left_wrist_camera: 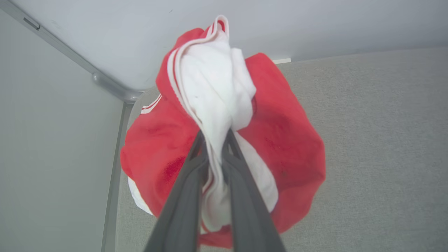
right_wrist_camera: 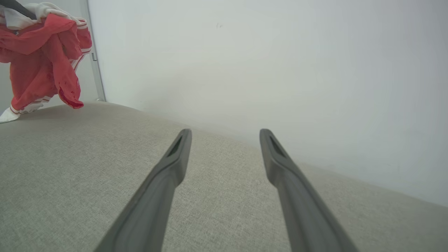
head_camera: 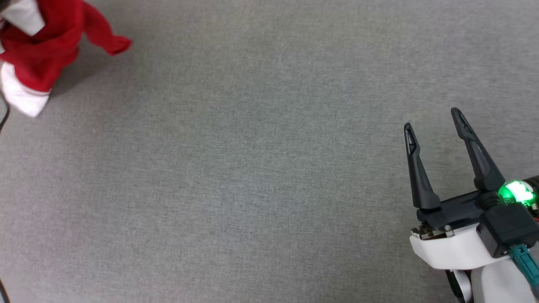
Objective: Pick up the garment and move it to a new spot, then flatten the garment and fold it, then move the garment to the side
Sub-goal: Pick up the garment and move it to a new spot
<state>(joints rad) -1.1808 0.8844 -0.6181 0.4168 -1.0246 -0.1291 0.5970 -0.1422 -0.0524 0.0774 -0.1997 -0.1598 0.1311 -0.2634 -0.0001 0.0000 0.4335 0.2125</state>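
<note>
Garment [head_camera: 42, 46] status: bunched into a lump at the far left of the grey fabric surface [head_camera: 261, 168], close to the corner where the pale wall [right_wrist_camera: 280, 52] meets a side panel with a metal edge strip [left_wrist_camera: 112, 87].

Left gripper [left_wrist_camera: 214, 134]: fingers pressed together on a fold of white cloth edged with red-white striped trim. The cloth runs down between the two dark fingers and spills out past the tips. The red body of the shirt sags around both sides of the fingers. It hangs as a loose bundle, not laid flat.

From the right wrist view, the shirt dangles with a red flap trailing down. Its lowest white sleeve end sits right at the surface; can't tell whether it actually touches. From the head view, the bundle casts a shadow on the surface just beside it.

Right gripper [head_camera: 431, 118]: low at the right side, fingers spread wide apart with nothing between them. It points across bare grey fabric toward the wall and is well apart from the shirt. Green light [head_camera: 516, 192] is lit at its wrist, and a teal plug [head_camera: 524, 256] comes out of the black housing below it.

Thin dark cable [head_camera: 4, 115] shows at the left edge, just under the shirt.
</note>
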